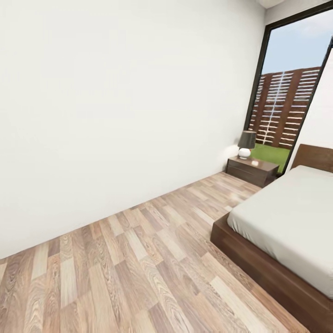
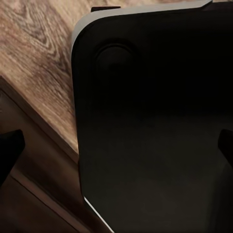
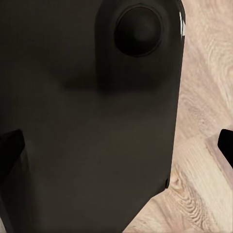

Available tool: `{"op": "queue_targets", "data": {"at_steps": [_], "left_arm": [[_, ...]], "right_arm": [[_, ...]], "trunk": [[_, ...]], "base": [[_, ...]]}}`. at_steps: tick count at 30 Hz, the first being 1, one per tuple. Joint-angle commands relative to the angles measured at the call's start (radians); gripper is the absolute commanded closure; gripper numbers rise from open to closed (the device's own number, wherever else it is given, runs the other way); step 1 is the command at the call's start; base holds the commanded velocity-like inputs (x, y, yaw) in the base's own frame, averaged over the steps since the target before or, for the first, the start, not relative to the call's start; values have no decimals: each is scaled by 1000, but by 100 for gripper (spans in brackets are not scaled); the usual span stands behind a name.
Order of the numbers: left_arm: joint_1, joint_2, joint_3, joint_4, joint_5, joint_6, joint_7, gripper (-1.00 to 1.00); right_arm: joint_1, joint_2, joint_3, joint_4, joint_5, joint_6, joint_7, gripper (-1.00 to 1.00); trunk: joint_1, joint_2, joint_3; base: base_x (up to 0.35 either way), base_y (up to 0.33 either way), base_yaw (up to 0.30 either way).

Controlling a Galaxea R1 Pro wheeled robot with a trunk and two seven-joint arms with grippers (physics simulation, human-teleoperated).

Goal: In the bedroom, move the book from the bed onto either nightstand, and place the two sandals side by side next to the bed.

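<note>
Wood-plank floor [image 1: 138,273] runs ahead to the nightstand [image 1: 252,169], which carries a lamp [image 1: 246,144] under the tall window [image 1: 289,92]. Beside the nightstand stands the bed [image 1: 286,226], its grey mattress bare where seen. Each wrist view shows dark tips of the left tool [image 2: 116,145] and right tool [image 3: 116,145] spread wide, released, over a black robot body [image 3: 97,121] and floor.

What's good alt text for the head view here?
A bedroom with a low dark-brown bed and bare grey mattress at right, wood-plank floor in front. Beyond it, a nightstand with a small lamp stands beside a tall window showing a slatted fence.
</note>
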Motion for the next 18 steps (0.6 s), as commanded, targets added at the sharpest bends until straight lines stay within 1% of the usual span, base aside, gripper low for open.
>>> {"op": "queue_targets", "data": {"at_steps": [1,4,8,18], "left_arm": [[0,0,-1,0,-1,-4,0,-100],[-1,0,-1,0,-1,-3,0,-100],[-1,0,-1,0,-1,-3,0,-100],[0,0,-1,-1,-1,-3,0,-100]], "right_arm": [[1,0,0,-2,0,-1,0,-100],[1,0,0,-2,0,-1,0,-100],[1,0,0,-2,0,-1,0,-100],[1,0,0,-2,0,-1,0,-100]], "trunk": [[0,0,-1],[0,0,-1],[0,0,-1],[0,0,-1]], "base": [[0,3,-215],[0,2,-185],[0,1,-102],[15,0,-32]]}}
